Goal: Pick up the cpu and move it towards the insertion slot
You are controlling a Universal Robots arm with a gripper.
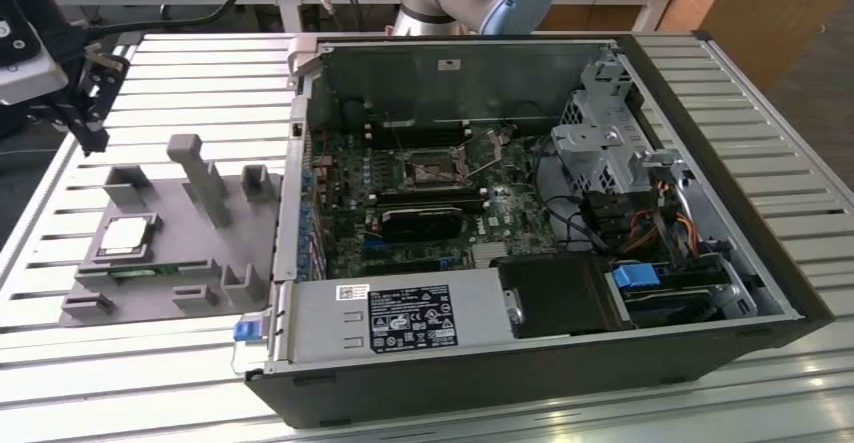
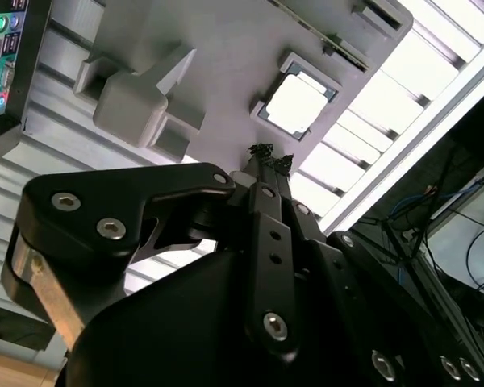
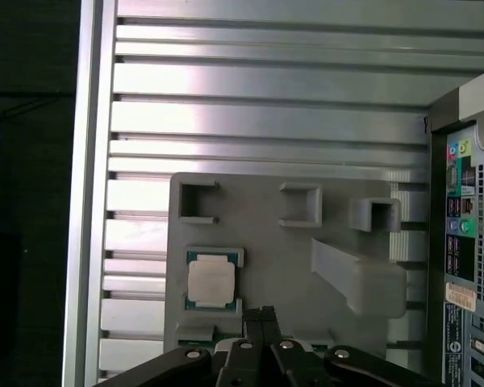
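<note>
The cpu (image 1: 127,235) lies flat in a recess of the grey plastic tray (image 1: 174,263), its pale silvery top up; both wrist views show the cpu (image 3: 210,282) (image 2: 297,105) too. My gripper (image 1: 91,133) hangs at the exterior view's far left, above the table and well above the tray. In both wrist views the gripper (image 3: 260,314) (image 2: 269,156) has its two black fingers pressed together, shut on nothing, with the chip a short way off from the tips. The insertion slot (image 1: 434,170) sits on the motherboard inside the open computer case, far from the gripper.
The open computer case (image 1: 721,263) fills the middle and the exterior view's right of the ribbed metal table (image 1: 134,383). Upright grey blocks (image 1: 200,178) stand on the tray between the chip and the case wall. Cables and a drive cage (image 1: 601,143) crowd the case's right side.
</note>
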